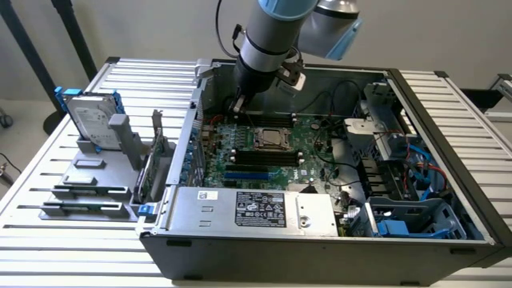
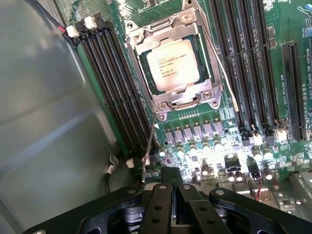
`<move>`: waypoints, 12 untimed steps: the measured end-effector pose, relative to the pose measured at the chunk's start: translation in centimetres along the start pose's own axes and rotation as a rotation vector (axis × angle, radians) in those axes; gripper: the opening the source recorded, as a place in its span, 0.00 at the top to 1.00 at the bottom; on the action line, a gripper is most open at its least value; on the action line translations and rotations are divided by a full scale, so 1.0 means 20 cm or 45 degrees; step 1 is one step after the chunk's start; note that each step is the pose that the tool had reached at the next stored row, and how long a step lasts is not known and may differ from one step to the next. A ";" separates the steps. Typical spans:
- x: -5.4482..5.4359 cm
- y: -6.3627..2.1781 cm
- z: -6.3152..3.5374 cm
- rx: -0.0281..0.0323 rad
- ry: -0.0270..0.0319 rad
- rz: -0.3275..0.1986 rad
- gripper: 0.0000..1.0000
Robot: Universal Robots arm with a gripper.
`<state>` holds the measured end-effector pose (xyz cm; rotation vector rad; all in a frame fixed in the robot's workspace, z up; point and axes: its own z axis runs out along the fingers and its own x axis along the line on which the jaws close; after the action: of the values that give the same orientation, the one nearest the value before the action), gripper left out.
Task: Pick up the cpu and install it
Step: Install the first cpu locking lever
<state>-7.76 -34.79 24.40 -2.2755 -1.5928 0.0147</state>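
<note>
The cpu (image 1: 270, 138) (image 2: 173, 63) is a small square chip with a silvery top and printed text. It lies flat in the metal-framed socket (image 2: 146, 44) of the green board (image 1: 308, 156), inside the open computer case. My gripper (image 1: 237, 107) (image 2: 171, 187) hangs over the board beside the socket, near the case's back wall. Its black fingers (image 2: 161, 204) are pressed together, shut, with nothing between them. It does not touch the cpu.
A silver hard drive with blue rails (image 1: 92, 123) stands in a grey rack (image 1: 88, 192) at the exterior view's left. The power supply (image 1: 252, 210) lies along the case's front edge. Memory slots (image 2: 114, 83) flank the socket. The grey case wall (image 2: 44, 122) is close to the gripper.
</note>
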 end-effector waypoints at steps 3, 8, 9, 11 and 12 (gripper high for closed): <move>-0.01 -0.017 0.002 0.0057 0.0045 0.007 0.89; -0.02 -0.049 0.003 0.0121 0.0234 0.022 0.89; -0.02 -0.052 0.004 0.0114 0.0304 0.030 0.89; -0.02 -0.055 0.004 0.0082 0.0432 0.054 0.89; -0.02 -0.056 0.004 0.0052 0.0497 0.070 0.89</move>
<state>-8.96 -34.85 24.57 -2.3015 -1.5093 -0.0124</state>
